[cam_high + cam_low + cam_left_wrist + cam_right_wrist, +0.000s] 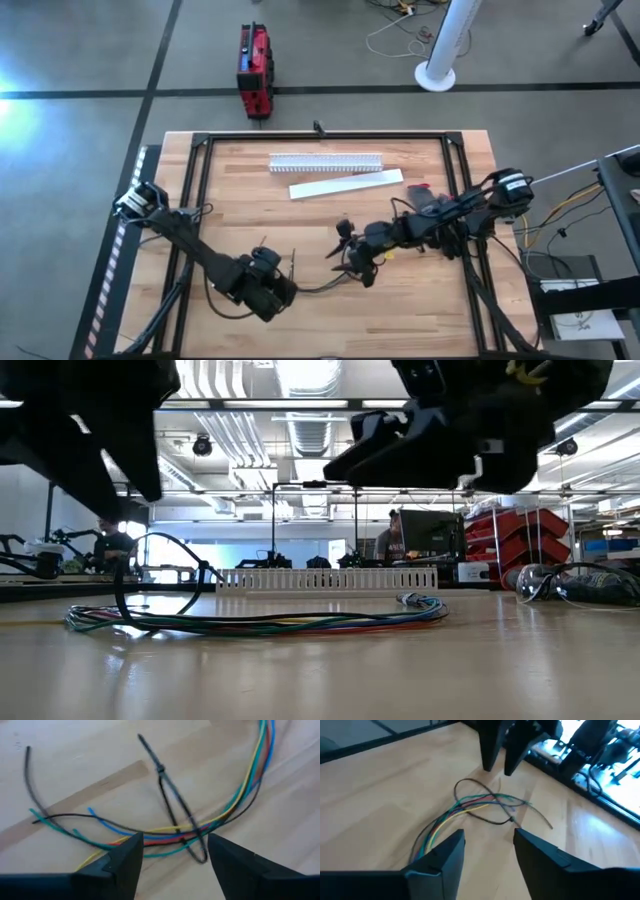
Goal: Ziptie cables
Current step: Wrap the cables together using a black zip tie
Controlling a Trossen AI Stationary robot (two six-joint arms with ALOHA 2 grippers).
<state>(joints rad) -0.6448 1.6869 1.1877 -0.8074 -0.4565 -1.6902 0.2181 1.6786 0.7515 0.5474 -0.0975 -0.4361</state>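
Both arms are hovering with open, empty fingers, left gripper (172, 862) and right gripper (487, 852), over the cable bundle (465, 807) mid-table, its zip tie (172, 805) looped loosely, risking slipping off if nudged.

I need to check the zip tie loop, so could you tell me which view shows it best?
The left wrist view: the black zip tie loops around the coloured wires just beyond the open left claw. The right wrist view shows it farther off. The low view shows the loop standing up around the wires; the high view does not resolve it.
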